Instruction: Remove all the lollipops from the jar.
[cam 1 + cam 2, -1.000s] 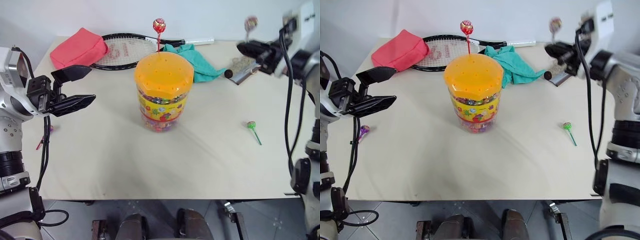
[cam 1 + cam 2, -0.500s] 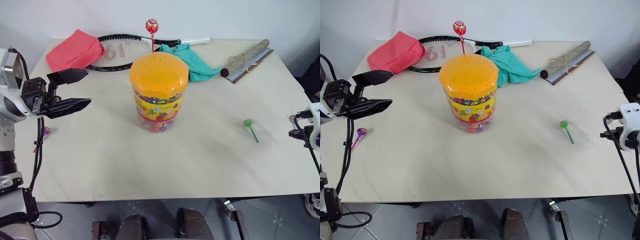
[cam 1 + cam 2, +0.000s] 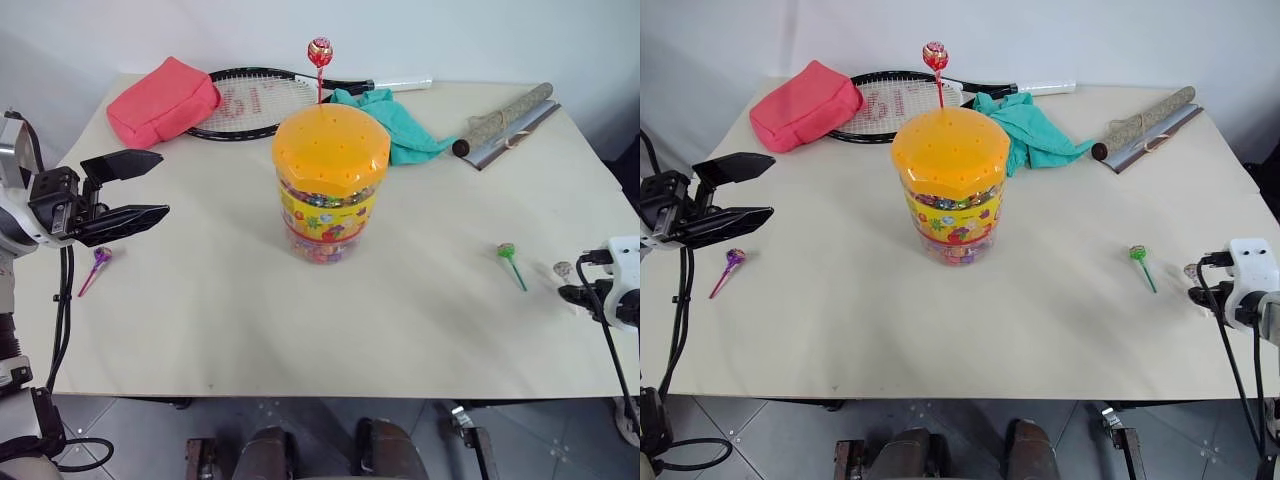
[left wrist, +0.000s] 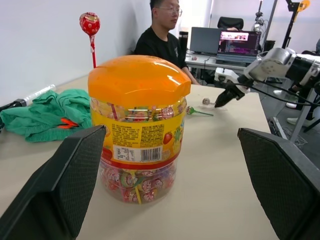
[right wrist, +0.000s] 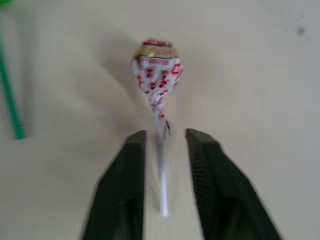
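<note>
The right gripper (image 5: 162, 145) sits low over the table (image 3: 420, 330) near its right edge, its two black fingers (image 5: 122, 170) parted a little, with the white stick of the pinkish lollipop (image 5: 156, 65) lying in the gap between them; the fingers do not appear to pinch the stick, and the candy head rests on the tabletop just beyond the fingertips. Just to the left of this gripper lies the green lollipop (image 3: 508, 256), flat on the table. Farther left, well apart from it, stands the jar (image 3: 329, 185), upright at mid-table (orange lid on, sweets showing through the clear wall), with the red lollipop (image 3: 319, 55) standing up from the back of the lid. The left gripper (image 3: 125, 190) hovers above the table's left side, jaws spread wide and holding nothing, pointing towards the jar. Just below it the purple lollipop (image 3: 99, 262) lies on the table. Beyond the jar, at the far edge, lie a red pouch (image 3: 162, 100), a racket (image 3: 255, 100), a teal cloth (image 3: 395, 120) and a rolled mat (image 3: 505, 122).
</note>
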Robot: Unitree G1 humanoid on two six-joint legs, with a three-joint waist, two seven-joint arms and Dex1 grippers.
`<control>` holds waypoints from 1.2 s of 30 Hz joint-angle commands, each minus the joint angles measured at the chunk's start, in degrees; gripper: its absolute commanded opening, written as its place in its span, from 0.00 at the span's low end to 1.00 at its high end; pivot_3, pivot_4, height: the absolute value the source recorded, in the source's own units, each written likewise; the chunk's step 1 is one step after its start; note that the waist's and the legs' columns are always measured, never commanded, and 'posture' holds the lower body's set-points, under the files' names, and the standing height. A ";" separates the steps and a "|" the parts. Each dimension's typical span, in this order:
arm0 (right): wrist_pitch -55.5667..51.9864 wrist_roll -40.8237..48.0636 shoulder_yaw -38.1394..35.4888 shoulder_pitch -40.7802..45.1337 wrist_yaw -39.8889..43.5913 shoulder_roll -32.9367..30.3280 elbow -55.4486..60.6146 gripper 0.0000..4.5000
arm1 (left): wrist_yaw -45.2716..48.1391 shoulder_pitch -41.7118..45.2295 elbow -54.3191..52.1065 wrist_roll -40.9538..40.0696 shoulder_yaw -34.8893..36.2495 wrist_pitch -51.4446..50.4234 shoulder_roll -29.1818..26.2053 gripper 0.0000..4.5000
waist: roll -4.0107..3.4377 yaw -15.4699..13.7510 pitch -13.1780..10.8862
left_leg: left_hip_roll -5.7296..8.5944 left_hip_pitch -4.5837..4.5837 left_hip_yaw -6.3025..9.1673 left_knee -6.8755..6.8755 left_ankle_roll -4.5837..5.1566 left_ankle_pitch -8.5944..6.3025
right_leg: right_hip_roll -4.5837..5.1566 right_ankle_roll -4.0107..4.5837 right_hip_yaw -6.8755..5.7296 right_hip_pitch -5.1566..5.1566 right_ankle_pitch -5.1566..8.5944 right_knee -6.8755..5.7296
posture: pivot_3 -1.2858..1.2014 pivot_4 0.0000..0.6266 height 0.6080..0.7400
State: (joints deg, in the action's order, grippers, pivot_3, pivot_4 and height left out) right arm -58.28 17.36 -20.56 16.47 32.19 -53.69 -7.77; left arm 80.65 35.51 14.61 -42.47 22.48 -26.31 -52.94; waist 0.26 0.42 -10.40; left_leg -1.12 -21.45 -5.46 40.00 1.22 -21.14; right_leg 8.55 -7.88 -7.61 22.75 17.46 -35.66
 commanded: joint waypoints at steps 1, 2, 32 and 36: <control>-0.88 1.65 -3.39 -1.11 0.60 -0.72 5.05 0.61 | -0.30 1.51 0.32 -0.06 0.75 0.64 -0.53 1.00 | 0.00 -0.18 0.00 | 0.00 0.00 0.00 0.00 0.00 0.00 | 0.00 0.00 0.00 0.00 0.00 0.00 | 0.52 0.24 1.00; -1.05 2.11 -3.89 -1.56 0.83 -0.87 6.06 0.68 | -0.28 1.73 0.45 -0.05 0.60 0.69 -0.35 1.00 | 0.00 -0.27 0.00 | 0.00 0.00 0.00 0.01 0.00 0.00 | 0.00 0.00 0.00 0.00 0.00 0.00 | 0.52 0.24 1.00; 9.17 11.69 18.83 56.52 14.88 17.26 -9.60 0.99 | -5.95 7.08 2.58 1.87 -0.58 5.17 5.76 1.00 | -0.01 1.25 -0.02 | 0.05 -0.04 0.15 0.00 0.00 -0.02 | -0.01 0.00 -0.14 0.03 0.00 -0.10 | 0.52 0.24 1.00; 16.77 8.63 20.16 65.03 17.20 24.33 -24.30 0.99 | -8.41 6.06 -0.33 0.78 0.25 5.31 7.58 1.00 | -0.01 2.01 -0.02 | 0.04 -0.04 0.17 -0.03 0.00 -0.02 | -0.02 0.00 -0.17 0.05 0.00 -0.17 | 0.52 0.24 1.00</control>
State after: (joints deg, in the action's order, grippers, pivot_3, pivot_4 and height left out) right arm -45.25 26.90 -0.03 78.72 48.23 -30.13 -28.84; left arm 73.28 41.50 17.29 -40.43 21.13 -21.89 -45.17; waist 0.25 2.43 -10.42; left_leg -1.08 -21.49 -5.29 39.96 1.22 -21.16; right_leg 8.54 -7.88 -7.79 22.82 17.45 -35.84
